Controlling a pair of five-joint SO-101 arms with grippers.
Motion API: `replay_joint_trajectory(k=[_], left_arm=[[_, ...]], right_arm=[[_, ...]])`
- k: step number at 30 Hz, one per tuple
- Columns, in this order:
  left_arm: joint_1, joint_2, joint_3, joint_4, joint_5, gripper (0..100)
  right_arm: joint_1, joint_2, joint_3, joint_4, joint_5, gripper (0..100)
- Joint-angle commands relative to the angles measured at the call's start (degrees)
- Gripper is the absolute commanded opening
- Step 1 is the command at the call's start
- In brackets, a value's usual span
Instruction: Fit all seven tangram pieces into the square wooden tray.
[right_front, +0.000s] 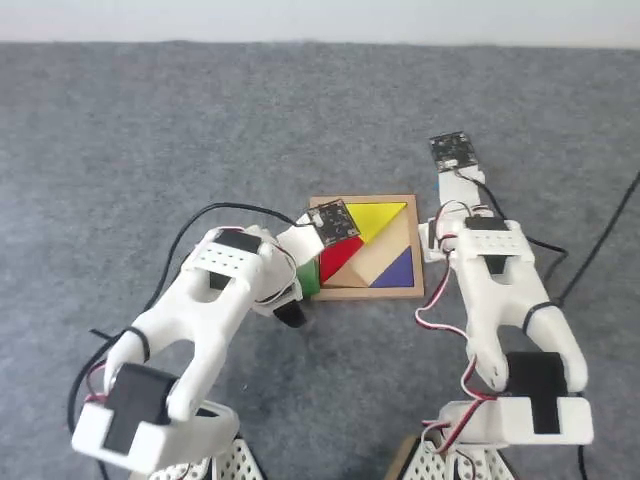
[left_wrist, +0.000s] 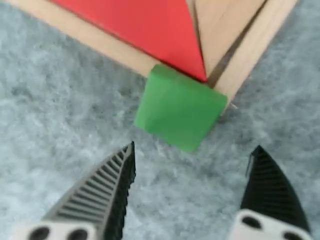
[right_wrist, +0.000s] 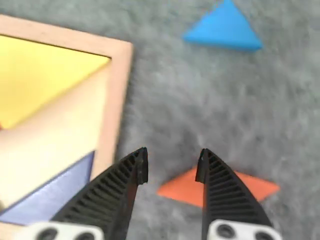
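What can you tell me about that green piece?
The green piece is a flat, matte, four-sided block, apparently painted wood. It lies over a corner of the tray, covering the rim near the red piece. The open left tool hovers just short of it, not touching.

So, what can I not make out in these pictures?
Tray, high view: the left arm covers one corner.
Green piece, left wrist view: covers the tray's corner.
Orange piece, right wrist view: the right gripper covers its middle.
Purple piece, right wrist view: cut off by the gripper.
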Motion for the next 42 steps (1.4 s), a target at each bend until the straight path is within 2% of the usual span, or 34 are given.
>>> replay_joint_trajectory(k=[1, 8, 14, 21, 28, 35, 39, 42], left_arm=[[1.6, 2.4, -4.8, 0.4, -3.9, 34], [1.7, 10.5, -13.2, 7.6, -5.9, 32], [1.8, 10.5, -12.9, 7.6, -5.9, 31], [3.1, 6.5, -8.5, 3.9, -5.8, 27], [2.5, -4.4, 1.5, -6.3, -1.6, 27], [2.7, -6.9, 1.9, -4.5, -1.5, 27], [2.5, -6.3, 1.5, -5.2, 0.7, 36], [2.5, -3.2, 0.2, -5.1, 1.2, 37]], right_arm=[[-2.0, 0.8, -3.1, -1.1, 0.3, 16.5], [-2.2, 4.9, -8.3, -1.1, 0.3, 16.5], [-3.4, 5.8, -9.2, -1.0, 0.3, 16.5], [-3.4, 6.0, -9.3, -1.1, 0.3, 16.5], [-3.4, 6.0, -9.3, -1.1, 0.3, 16.5], [-3.4, 6.0, -9.3, -1.0, 0.3, 16.5], [-3.4, 6.0, -9.3, -1.0, 0.3, 16.5], [-3.4, 6.0, -9.3, -0.9, 0.3, 16.5]])
